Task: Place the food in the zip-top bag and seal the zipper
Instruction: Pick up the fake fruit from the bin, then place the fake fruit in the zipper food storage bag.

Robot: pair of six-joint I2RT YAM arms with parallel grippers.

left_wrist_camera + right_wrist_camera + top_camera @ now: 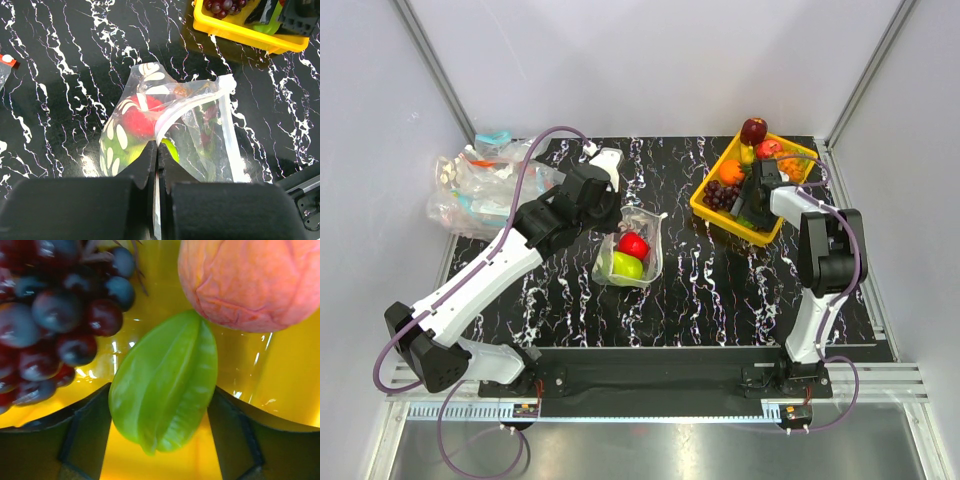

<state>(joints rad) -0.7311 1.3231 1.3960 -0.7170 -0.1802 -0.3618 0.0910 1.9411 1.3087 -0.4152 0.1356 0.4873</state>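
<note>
The zip-top bag (638, 245) lies open at mid table, clear, with white ovals showing on its left face in the left wrist view (210, 130). Inside it are a red round fruit (137, 120) and a green apple (172, 150). My left gripper (158, 146) is shut on the bag's mouth edge, where the pale zipper strip (175, 112) curves away; it also shows from above (612, 215). My right gripper (162, 390) is down in the yellow tray (715, 215), its fingers (85, 430) closing from both sides on a green ridged fruit (165, 385). A pink peach (245, 280) lies just beyond.
Dark grapes (55, 325) lie left of the green fruit in the tray. More fruits, among them a dark red apple (753, 130) and an orange (731, 171), fill the tray's far end. A pile of other clear bags (480, 185) sits at far left.
</note>
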